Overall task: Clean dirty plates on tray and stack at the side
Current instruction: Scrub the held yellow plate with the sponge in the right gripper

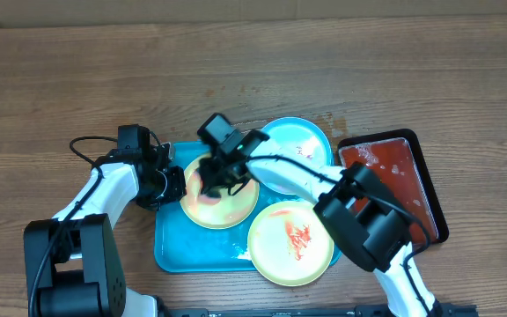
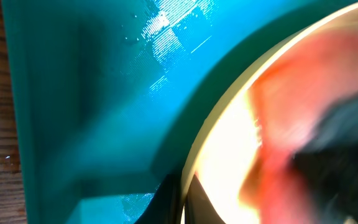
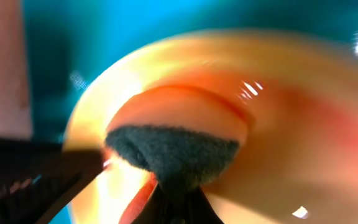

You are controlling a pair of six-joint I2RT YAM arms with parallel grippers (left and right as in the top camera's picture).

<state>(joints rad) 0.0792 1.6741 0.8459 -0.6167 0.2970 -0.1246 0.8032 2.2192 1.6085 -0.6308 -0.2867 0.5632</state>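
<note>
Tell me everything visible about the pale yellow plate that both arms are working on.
The round, shallow pale yellow plastic plate lies flat in the left half of the turquoise rectangular plastic tray, its glossy face smeared red-orange. The left gripper appears shut on its left rim. The right gripper, shut on a dark grey scrubbing pad, presses that pad onto its middle.

Wood table [image 1: 77,70] viewed from overhead: brown, grain run left to right, plank seams visible. Pale strip [image 1: 236,5] noted along top edge beyond table; nature not determined. Few reddish specks [image 1: 333,119] seen on wood. Light even, shadows soft. Same wood glimpsed at left edge of left wrist view.
</note>
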